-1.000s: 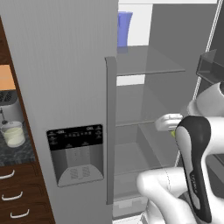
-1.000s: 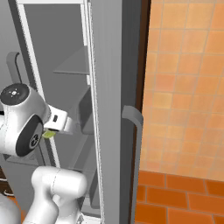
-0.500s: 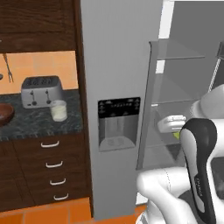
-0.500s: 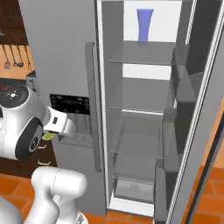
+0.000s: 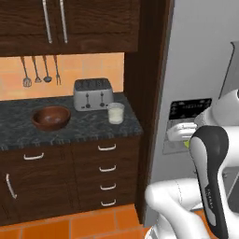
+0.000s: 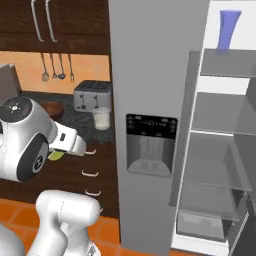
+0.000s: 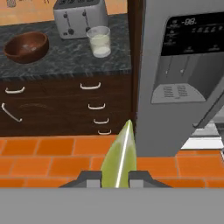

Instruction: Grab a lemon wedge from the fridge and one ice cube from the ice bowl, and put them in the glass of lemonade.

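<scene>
My gripper point(image 7: 117, 178) is shut on the lemon wedge point(image 7: 120, 157), a thin yellow-green sliver that stands up between the fingertips point(image 7: 89, 177). The wedge point(image 6: 56, 155) also peeks out under the hand in the right base view. Ahead on the dark counter stand the glass of lemonade point(image 7: 99, 41), the ice bowl point(image 7: 26, 46) left of it, and a toaster point(image 7: 80, 17) behind them. From the left base view, the glass point(image 5: 115, 113) and the bowl point(image 5: 50, 116) lie well left of the hand. The fridge point(image 6: 155, 75) rises to the right, its dispenser door closed.
The fridge's right compartment point(image 6: 220, 150) stands open with bare shelves and a blue vase point(image 6: 227, 29) on top. Drawers point(image 5: 107, 168) sit under the counter point(image 5: 79, 128), utensils point(image 5: 39, 70) hang on the wall, and the floor is orange tile point(image 7: 52, 153).
The whole scene has swung: the base has turned from the open fridge compartment toward the counter. The lemon wedge stays held in the gripper.
</scene>
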